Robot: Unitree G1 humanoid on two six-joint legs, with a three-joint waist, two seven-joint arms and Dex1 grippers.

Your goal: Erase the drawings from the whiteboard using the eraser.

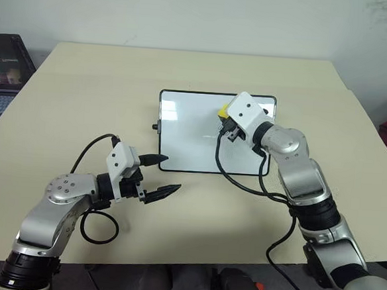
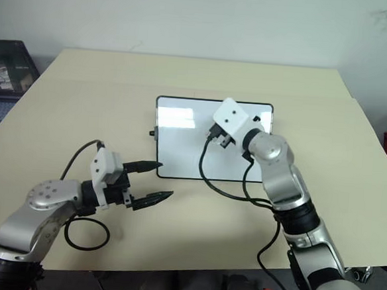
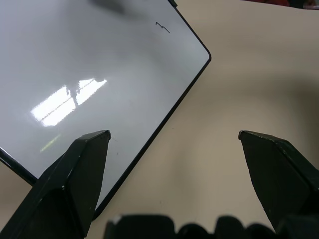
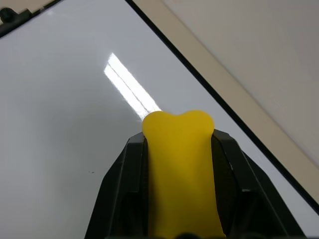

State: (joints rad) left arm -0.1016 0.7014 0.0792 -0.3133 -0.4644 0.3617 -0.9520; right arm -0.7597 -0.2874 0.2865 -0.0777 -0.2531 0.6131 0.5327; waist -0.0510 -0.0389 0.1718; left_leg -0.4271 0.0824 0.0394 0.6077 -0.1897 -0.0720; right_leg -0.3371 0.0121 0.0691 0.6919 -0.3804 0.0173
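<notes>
Yellow foam, by the look of it: the eraser [image 4: 179, 169] sits pinched between the two black fingers of my right gripper [image 4: 180, 149], and its free end bulges into two soft lobes where the fingers press it. I judge it light and compressible, with enough give to deform under a firm pinch. The hold is across its narrow sides, well back from the working end, which I judge the right place, as it leaves that end free to meet the board. In the head views that gripper hangs over the far right part of the whiteboard [image 1: 187, 141], which lies flat on the tan table [image 1: 84, 97]; whether the eraser touches the surface I cannot tell.

My left gripper [image 1: 153, 177] is spread wide and empty, at the near left corner of the board, one fingertip over the frame. The board looks glossy, stiff and light enough to slide when rubbed; I judge that a steadying press on the frame may be wanted.

View differences: the left wrist view shows one small squiggle of the drawings [image 3: 162, 27] near a far edge, which the head views do not resolve. The right wrist view shows the squeezed eraser, barely visible in the head views behind the wrist housing. A laptop [image 1: 2, 72] stands beyond the table's left edge.
</notes>
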